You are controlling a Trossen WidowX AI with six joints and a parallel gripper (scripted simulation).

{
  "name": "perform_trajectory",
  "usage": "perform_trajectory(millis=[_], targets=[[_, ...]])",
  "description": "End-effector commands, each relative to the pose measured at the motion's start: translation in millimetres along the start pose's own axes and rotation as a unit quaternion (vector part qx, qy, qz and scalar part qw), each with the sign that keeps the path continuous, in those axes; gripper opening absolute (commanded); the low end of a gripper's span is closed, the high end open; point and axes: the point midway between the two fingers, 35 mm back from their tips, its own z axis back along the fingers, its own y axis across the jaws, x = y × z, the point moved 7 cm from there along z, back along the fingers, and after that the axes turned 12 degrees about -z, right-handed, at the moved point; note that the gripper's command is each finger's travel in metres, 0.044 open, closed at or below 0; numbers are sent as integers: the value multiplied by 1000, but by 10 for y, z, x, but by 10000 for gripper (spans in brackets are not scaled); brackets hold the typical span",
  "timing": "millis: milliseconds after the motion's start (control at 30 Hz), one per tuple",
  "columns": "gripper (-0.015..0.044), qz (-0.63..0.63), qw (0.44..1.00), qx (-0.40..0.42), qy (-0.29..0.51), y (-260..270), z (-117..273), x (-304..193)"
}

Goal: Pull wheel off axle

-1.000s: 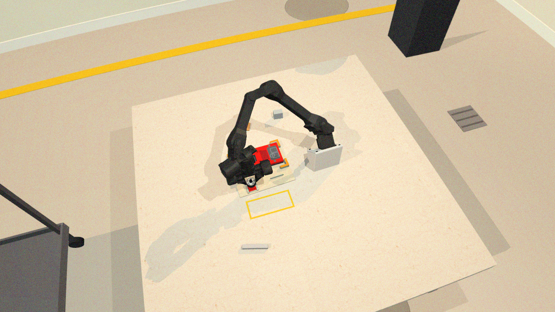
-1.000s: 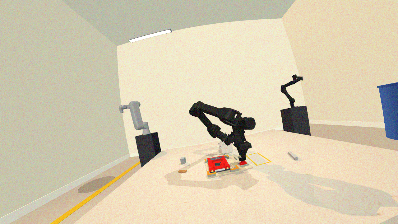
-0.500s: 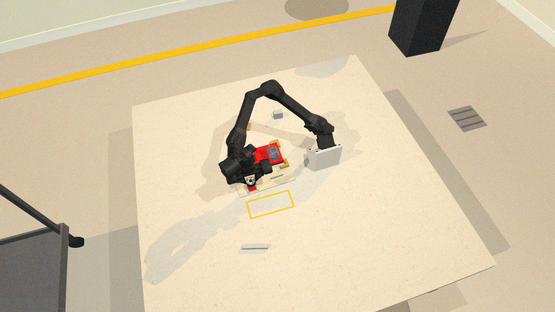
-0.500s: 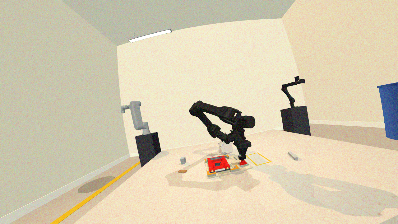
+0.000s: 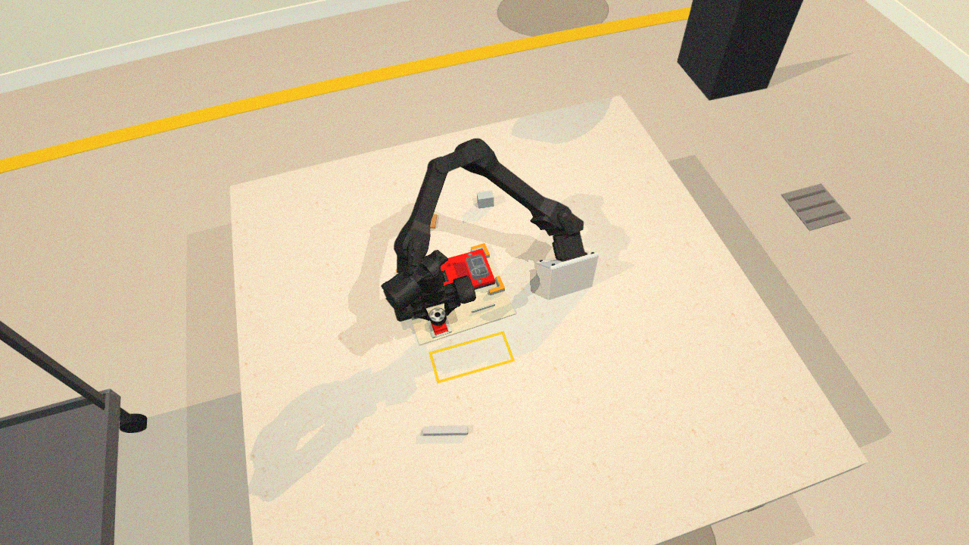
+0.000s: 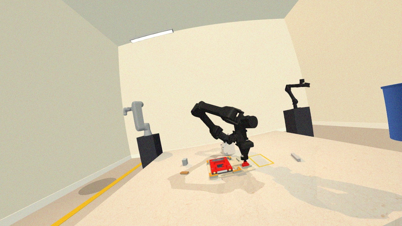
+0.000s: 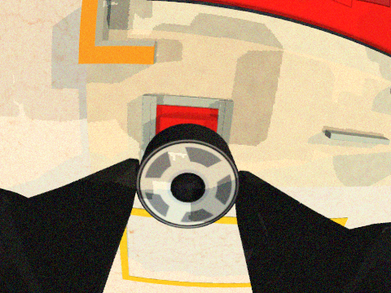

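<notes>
Our gripper was pinching the wheel; placing it inside the yellow outline and letting go remained.

The robot's black arm is covering part of the red car body in the top view. The wheel is blocking the lower part of the red block in the wrist view, where the hand's two black fingers are running out of frame and hiding stretches of the yellow outline. The picture's edge is cutting off a blue bin in the exterior view and a gray cart in the top view.
</notes>
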Motion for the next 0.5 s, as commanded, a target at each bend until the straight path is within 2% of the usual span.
perform_trajectory(millis=[0,467], targets=[[0,-2,1000,2,2,1,38,-8],[0,-1,1000,2,2,-1,84,-8]])
